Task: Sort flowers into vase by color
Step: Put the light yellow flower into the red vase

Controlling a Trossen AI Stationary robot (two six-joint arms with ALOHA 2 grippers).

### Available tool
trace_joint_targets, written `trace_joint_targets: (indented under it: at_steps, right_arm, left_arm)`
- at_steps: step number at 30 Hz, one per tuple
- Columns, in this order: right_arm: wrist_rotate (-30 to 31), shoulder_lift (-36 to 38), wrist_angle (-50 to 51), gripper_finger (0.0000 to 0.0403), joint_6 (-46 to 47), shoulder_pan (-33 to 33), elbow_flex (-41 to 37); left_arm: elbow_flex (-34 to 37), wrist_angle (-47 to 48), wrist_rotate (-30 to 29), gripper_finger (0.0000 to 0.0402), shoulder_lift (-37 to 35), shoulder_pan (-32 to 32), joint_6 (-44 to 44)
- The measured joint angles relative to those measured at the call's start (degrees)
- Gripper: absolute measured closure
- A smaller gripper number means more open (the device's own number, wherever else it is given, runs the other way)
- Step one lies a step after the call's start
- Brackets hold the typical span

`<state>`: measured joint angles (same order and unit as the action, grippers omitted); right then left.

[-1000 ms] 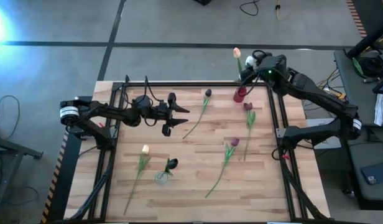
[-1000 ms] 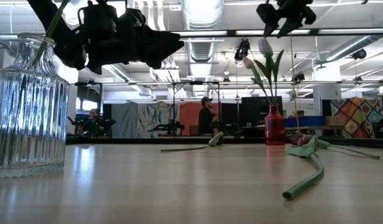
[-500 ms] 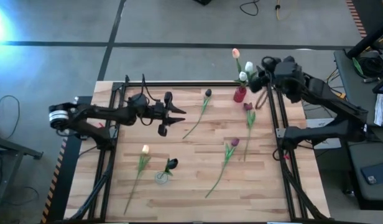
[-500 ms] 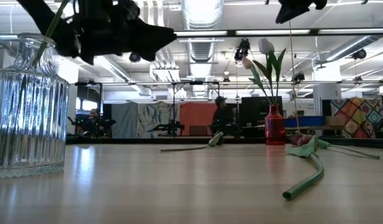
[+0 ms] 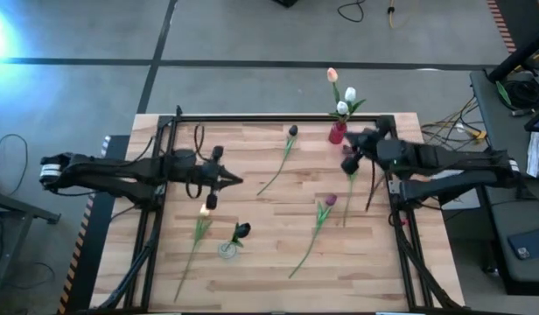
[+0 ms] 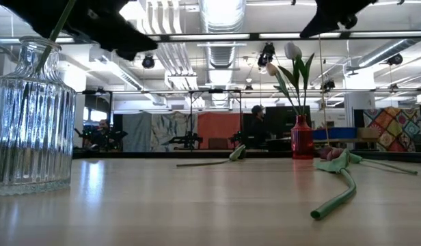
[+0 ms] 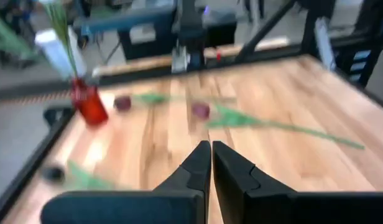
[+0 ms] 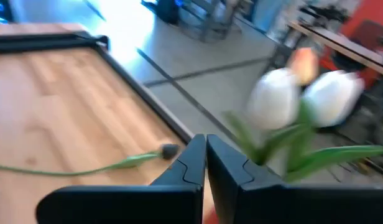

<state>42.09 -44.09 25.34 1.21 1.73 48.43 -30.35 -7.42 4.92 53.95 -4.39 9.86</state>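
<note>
the left hand (image 5: 227, 180) hangs over the left half of the wooden table (image 5: 261, 262), its two fingers (image 7: 201, 163) pressed together with nothing between them. just beside it lies a peach tulip (image 5: 205, 210), its stem running toward the near edge. next to that stands a clear glass vase (image 5: 227, 250) holding one dark tulip (image 5: 242, 231); in the low view this ribbed vase (image 6: 31, 123) fills the left side, with a green stem rising out of it.

the right hand (image 5: 350, 163) is over the far right part of the table, close to the small red vase (image 5: 338, 133), fingers (image 8: 194, 163) likewise closed on nothing. the red vase holds three pale tulips (image 5: 343, 91), one peach and two white, which appear large and blurred in the right wrist view (image 8: 303, 99).

three dark maroon tulips lie loose on the table: one near the far edge (image 5: 292, 131), one by the right hand (image 5: 349, 150), possibly partly under it, and one in the middle right (image 5: 329, 200), its long stem (image 5: 306, 254) reaching toward the near edge.

far behind the table, in the low view, a person (image 6: 256, 126) stands in the room.
</note>
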Motion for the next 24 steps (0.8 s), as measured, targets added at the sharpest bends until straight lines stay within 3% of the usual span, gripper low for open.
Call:
trace_joint_targets:
  at_steps: [4, 8, 13, 20, 24]
  right_arm:
    - [0.42, 2.22, -8.02, 0.0394, 0.09, -4.77, -7.79]
    - [2.77, 2.89, -13.97, 0.0394, 0.06, -8.36, -12.93]
    - [3.58, 2.71, -15.92, 0.0394, 1.45, -10.49, -15.83]
    - [4.85, 2.73, -15.86, 0.0394, 3.30, -11.25, -16.86]
    - [4.85, 2.73, -15.86, 0.0394, 3.35, -11.25, -16.86]
  left_arm:
    - [0.00, 10.33, -9.82, 0.0401, -3.53, 7.53, -8.22]
    - [0.00, 20.44, -14.99, 0.0401, -6.09, 14.20, -19.05]
    - [-0.20, 32.42, -15.53, 0.0401, -6.82, 20.94, -34.22]
    - [-4.61, 49.16, -15.39, 0.0402, -2.57, 28.45, -54.10]
    - [-6.15, 53.52, -11.06, 0.0400, 1.30, 31.11, -64.69]
